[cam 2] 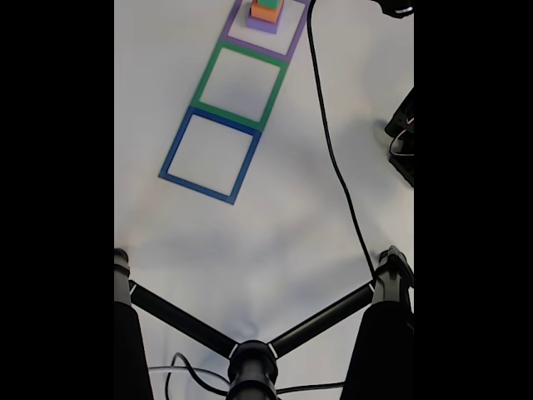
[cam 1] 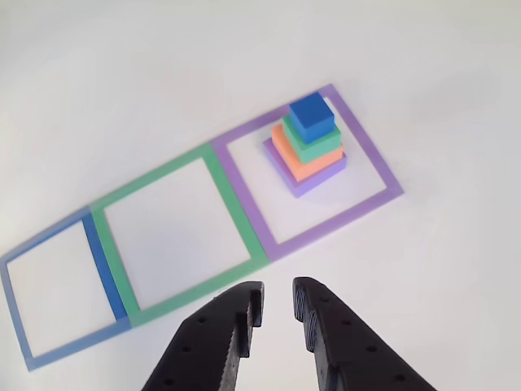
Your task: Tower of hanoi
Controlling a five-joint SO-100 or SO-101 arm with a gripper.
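Now your tool is hanging open and empty at the frame's bottom centre, blue cube, green block, orange block, purple slab sitting stacked upper right on the bench.

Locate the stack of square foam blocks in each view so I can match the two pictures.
Other view: the stack of foam blocks stands upper right of centre, inside the purple tape square outline, blue cube on top.
Fixed view: the stack is cut off by the top edge, centre.
Shared landmark: the green tape square outline adjoining the purple one.
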